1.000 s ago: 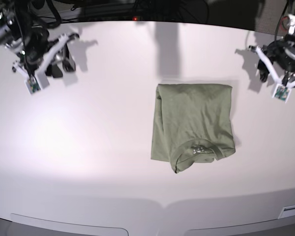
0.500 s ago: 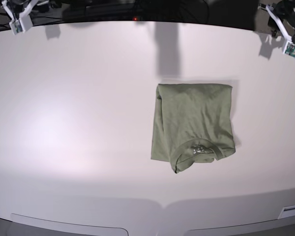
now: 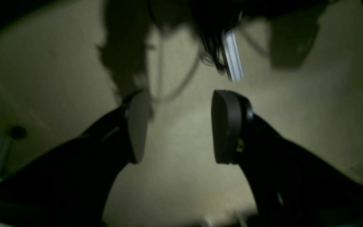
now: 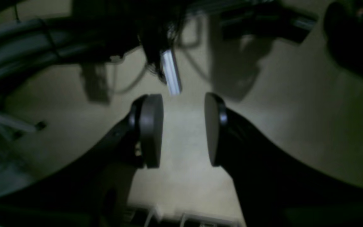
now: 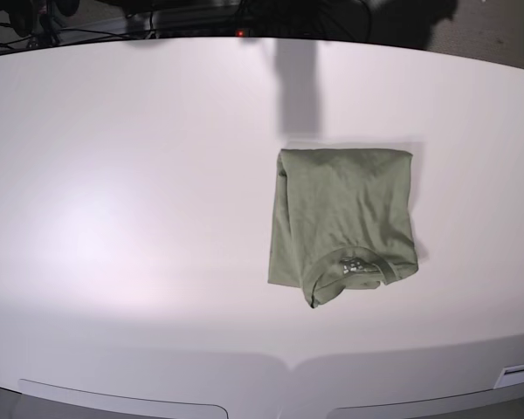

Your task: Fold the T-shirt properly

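You are looking at a broad white table point(image 5: 131, 218) that fills nearly the whole base view, smooth and matte, with a soft glare patch on its left half and a dark upright shadow falling from the far edge toward the middle. Beyond that far edge the room goes dark, with cables point(image 5: 87, 30) and a small red light point(image 5: 240, 33) just past the rim.

The T-shirt point(image 5: 345, 218) lies flat right of centre, folded into a compact upright rectangle, its ribbed collar point(image 5: 354, 272) at the near end with a small label showing inside.

Neither arm appears in the base view. From the wrist cameras, your left gripper point(image 3: 179, 126) has its pads parted wide with nothing between them, only a dim beige surface behind. Your right gripper point(image 4: 183, 129) also stands apart, narrower, and empty; dark cables point(image 4: 27, 37) run along the upper left of that view.
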